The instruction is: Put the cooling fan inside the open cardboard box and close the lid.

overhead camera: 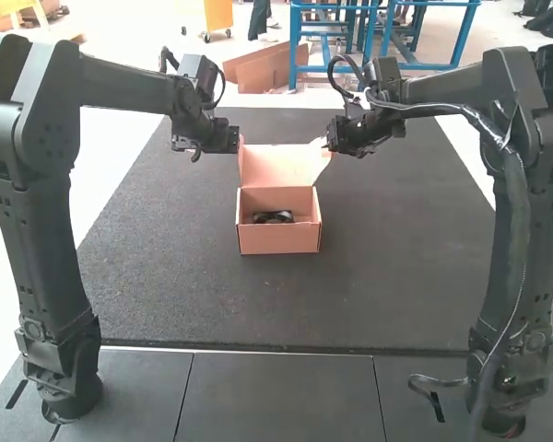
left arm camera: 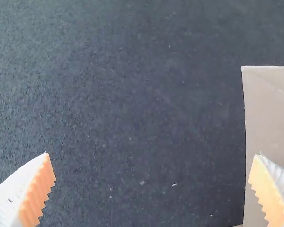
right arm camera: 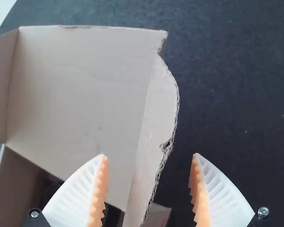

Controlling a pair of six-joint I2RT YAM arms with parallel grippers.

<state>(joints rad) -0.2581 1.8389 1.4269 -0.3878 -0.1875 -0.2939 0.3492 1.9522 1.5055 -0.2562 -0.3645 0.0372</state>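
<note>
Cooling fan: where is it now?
High view: the cooling fan lies inside the open cardboard box at the centre of the mat, in front of its upright lid.

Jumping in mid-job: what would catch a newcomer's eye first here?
The open cardboard box sits mid-table on the dark mat, with the black cooling fan inside and its lid standing upright. The left pincer hangs open at the lid's upper left corner. The right pincer, also open, straddles the lid's ragged side flap.
</note>
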